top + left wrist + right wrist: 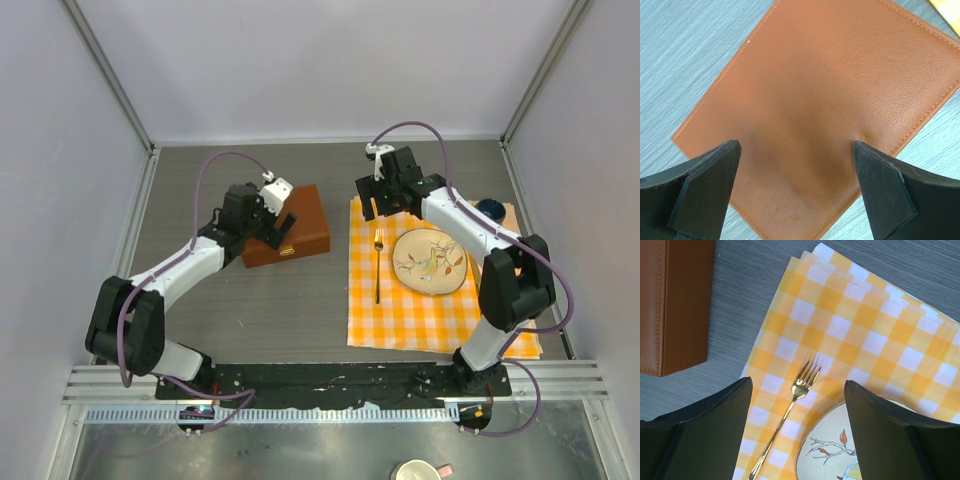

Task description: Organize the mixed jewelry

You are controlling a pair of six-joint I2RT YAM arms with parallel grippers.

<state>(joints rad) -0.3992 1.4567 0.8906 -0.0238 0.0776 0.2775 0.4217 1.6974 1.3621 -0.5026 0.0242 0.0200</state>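
Note:
No jewelry shows in any view. A closed brown leather box (pixel 296 229) lies on the grey table left of centre. My left gripper (pixel 280 207) hovers over its lid (pixel 830 100), open and empty, the lid filling the left wrist view. My right gripper (pixel 388 188) is open and empty above the top left corner of a yellow checked cloth (pixel 440 300). In the right wrist view a gold fork (pixel 790 410) lies between the fingers (pixel 715 420), with the box's side (pixel 670 305) at the far left.
A cream plate (pixel 430 260) with a bird drawing sits on the cloth, right of the fork (pixel 377 262). A dark blue object (pixel 490 209) lies at the cloth's far right corner. Grey enclosure walls stand on three sides.

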